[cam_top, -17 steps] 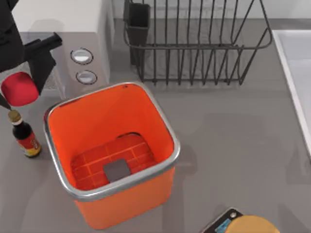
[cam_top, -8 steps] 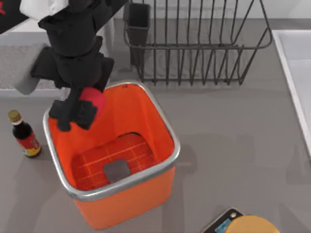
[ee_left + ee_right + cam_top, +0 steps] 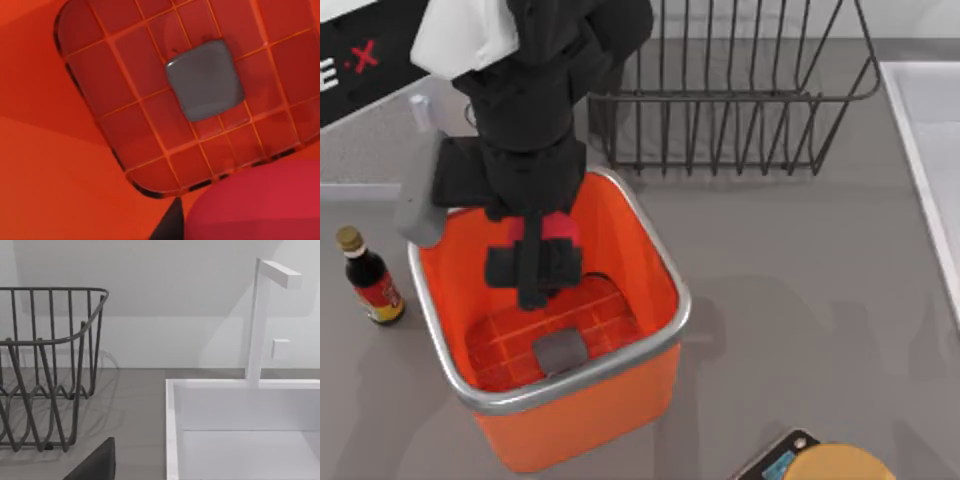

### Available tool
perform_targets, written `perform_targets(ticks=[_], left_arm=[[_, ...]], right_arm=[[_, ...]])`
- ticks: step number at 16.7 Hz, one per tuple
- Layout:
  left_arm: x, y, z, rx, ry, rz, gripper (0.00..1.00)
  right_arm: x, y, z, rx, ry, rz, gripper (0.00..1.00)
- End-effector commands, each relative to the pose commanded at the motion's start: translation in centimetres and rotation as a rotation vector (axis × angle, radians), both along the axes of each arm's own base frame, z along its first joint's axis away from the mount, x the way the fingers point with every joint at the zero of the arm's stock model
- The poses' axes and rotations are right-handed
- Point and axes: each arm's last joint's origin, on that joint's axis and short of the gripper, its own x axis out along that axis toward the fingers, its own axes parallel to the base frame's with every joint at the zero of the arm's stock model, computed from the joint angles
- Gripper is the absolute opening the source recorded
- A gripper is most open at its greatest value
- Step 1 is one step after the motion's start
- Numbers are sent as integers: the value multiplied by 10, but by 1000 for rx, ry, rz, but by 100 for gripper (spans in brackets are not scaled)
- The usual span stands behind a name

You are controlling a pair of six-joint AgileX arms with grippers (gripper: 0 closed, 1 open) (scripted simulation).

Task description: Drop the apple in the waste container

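The waste container point(image 3: 663, 268) is a large square orange bin with a silver rim, standing at the table's front left. My left gripper point(image 3: 535, 255) hangs over its opening, pointing down, shut on the apple point(image 3: 561, 228), a small red ball between the black fingers. In the left wrist view the apple point(image 3: 260, 205) sits close to the camera, above the bin's gridded orange floor and its grey square point(image 3: 205, 80). Part of my right gripper point(image 3: 95, 465) shows in the right wrist view, far from the bin.
A dark sauce bottle point(image 3: 370, 282) stands just left of the bin. A black wire rack point(image 3: 720, 100) lies behind it. A white sink point(image 3: 930, 150) runs along the right edge. A yellow-orange disc point(image 3: 840, 465) on a scale sits at the front right.
My left arm has swung right with the apple, from above the bottle at the far left to over the bin's opening.
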Motion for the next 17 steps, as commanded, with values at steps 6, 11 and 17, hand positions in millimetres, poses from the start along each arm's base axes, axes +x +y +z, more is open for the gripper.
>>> perform_targets(ticks=[6,11,17], left_arm=[[2,1,-5,1,1,0,0],[2,1,-52,-3,-4,-2,0],[0,2,-70,0,0,0,0]], right_arm=[[0,0,0,0,0,0,100],[0,0,0,0,0,0,100],[0,0,0,0,0,0,100]])
